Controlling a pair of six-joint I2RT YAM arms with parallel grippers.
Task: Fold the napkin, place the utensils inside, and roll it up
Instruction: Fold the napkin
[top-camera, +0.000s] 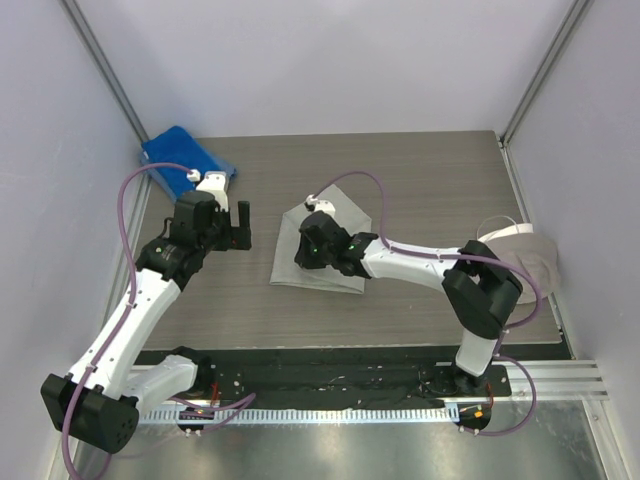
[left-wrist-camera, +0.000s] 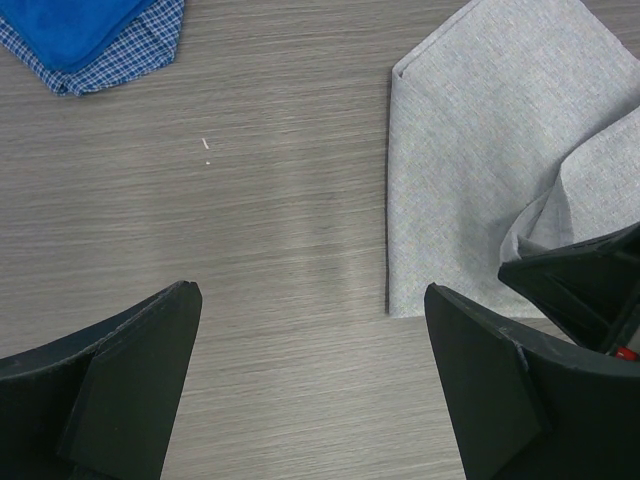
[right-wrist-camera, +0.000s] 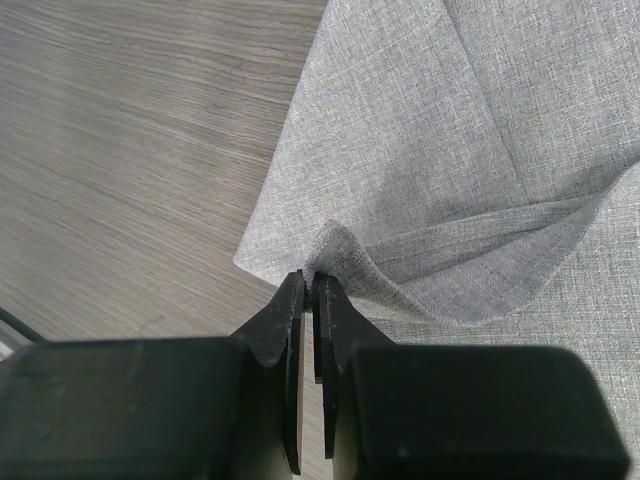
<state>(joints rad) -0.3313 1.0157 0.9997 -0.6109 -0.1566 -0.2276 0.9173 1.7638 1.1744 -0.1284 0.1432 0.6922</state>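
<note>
Wood-grain table (top-camera: 420, 170) below; my right gripper (right-wrist-camera: 312, 288) pinches the napkin (right-wrist-camera: 450, 130), likely limp and light, at its nearest fold; left gripper (left-wrist-camera: 310, 345) spread.

Logged bright, even, diffuse light from above in all three views. Top view: noted faint soft-edged shadows on the table (top-camera: 420, 170) and dull glare on the metal strip (top-camera: 330, 445) along the bottom edge. Left wrist view: sharp wood grain, pale sheen band at centre; left gripper (left-wrist-camera: 310, 300) near-black, little surface detail. Right wrist view: crisp weave on the napkin (right-wrist-camera: 480, 130), soft shadow under its raised fold; right gripper (right-wrist-camera: 312, 285) dark and almost featureless at bottom of frame.
</note>
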